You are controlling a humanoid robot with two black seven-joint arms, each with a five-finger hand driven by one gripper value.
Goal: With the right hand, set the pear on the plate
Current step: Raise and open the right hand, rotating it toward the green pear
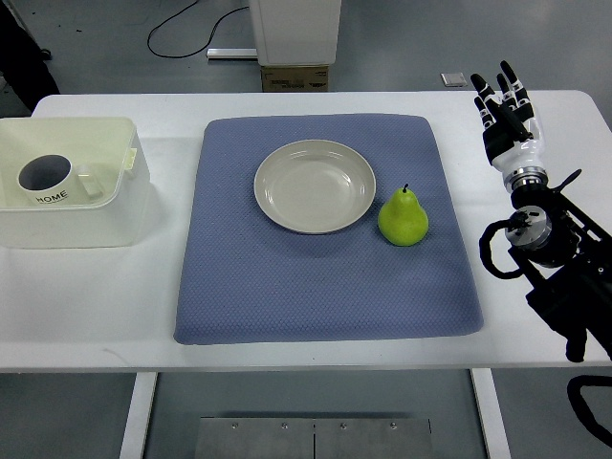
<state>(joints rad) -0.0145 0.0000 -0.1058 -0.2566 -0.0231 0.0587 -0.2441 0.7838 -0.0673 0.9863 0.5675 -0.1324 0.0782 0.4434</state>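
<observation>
the green pear [403,218] stands upright on the blue mat [325,277], just right of the empty plate [315,185], not touching the hand. farther back at the table's right edge, the right hand [504,113] hovers with fingers extended, holding nothing.

Single steep overhead view from the robot's side, over the whole table [306,356].

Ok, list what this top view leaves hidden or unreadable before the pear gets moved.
1. Left arm: out of the top view entirely.
2. Right hand: seen from the thumb side, so the underside is hidden.
3. Pear: its underside and its far side are hidden by its own body.
4. Mug in the white bin: its lower part is hidden by the bin's wall.
5. Cardboard box behind the table: print too small to read.
</observation>
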